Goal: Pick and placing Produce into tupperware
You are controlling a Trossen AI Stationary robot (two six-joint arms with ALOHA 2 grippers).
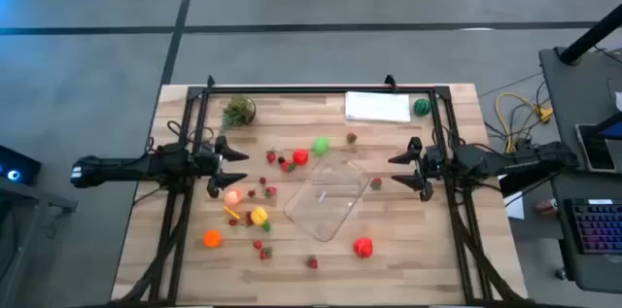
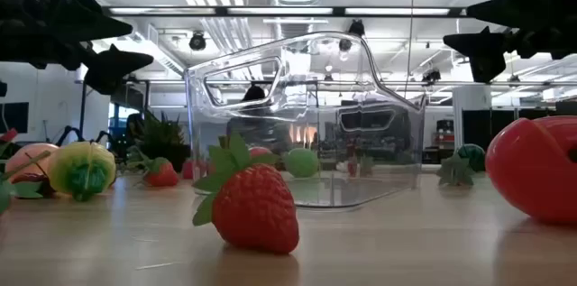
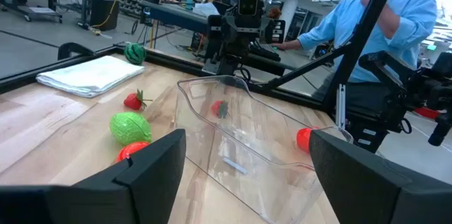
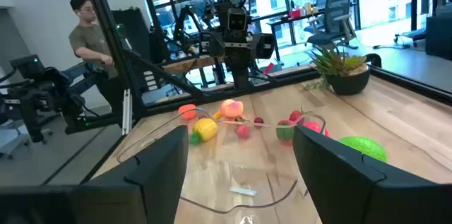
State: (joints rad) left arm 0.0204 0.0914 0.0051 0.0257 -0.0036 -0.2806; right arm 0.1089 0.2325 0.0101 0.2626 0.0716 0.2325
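high view: your left gripper (image 1: pixel 216 160) and right gripper (image 1: pixel 408 169), both spread and empty, flank the tupperware (image 1: pixel 328 201) between them; produce (image 1: pixel 232 196) sits just past the left one, so you'd reach it first.

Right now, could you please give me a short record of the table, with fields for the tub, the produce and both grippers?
tub: clear tupperware, mid-table, no produce visibly inside
produce: scattered on the wood around the tub; red piece near it, orange piece and yellow piece on the left side
left gripper: open, above the table left of the tub, holding nothing
right gripper: open, above the table right of the tub, holding nothing
other: white sheet, potted plant at the far edge
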